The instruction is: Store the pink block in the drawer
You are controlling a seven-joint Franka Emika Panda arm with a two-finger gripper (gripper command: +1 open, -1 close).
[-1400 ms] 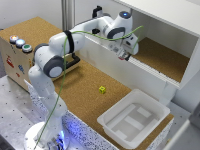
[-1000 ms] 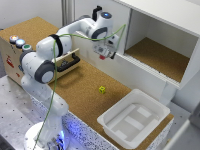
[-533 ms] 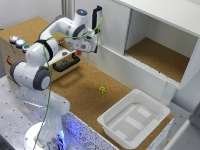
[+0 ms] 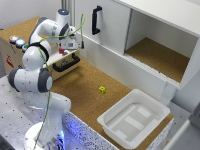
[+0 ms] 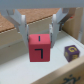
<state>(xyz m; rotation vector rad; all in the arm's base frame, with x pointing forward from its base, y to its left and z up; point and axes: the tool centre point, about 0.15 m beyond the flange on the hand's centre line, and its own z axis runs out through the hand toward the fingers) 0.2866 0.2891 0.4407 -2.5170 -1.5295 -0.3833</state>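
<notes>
Gripping small pink block [image 5: 39,47] between gripper [image 5: 39,31] fingers, hovering upper left of the exterior view above pale wooden drawer [image 4: 64,61]; arm folding back, cork counter [image 4: 95,102] lying open.

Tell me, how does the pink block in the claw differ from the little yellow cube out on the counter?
The pink block is gripped between the fingers of the gripper by the drawer; the yellow cube lies alone and untouched on the cork counter. The pink block's face shows black line markings; the yellow cube is too small to read. Both are small cubes.
</notes>
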